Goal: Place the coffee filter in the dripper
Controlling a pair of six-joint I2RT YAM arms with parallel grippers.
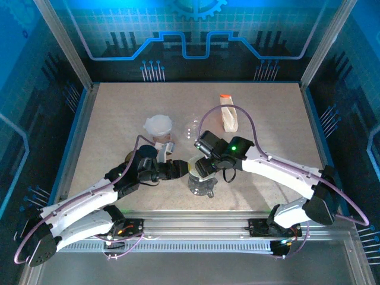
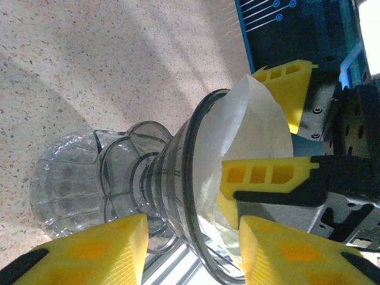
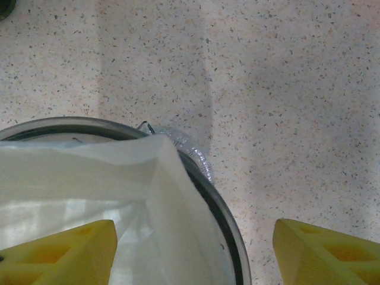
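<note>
Two arms meet at mid-desk (image 1: 119, 113) in the top view, where the left fingers (image 1: 180, 169) and right fingers (image 1: 200, 167) flank the dripper (image 1: 202, 183). From the left wrist, the left fingers stand part open around the dripper's clear cone, and the white filter (image 2: 237, 136) sits inside it, one edge jutting past the rim. From the right wrist, the right fingers stand wide apart and hold nothing, one over the filter, the other over bare desk.
</note>
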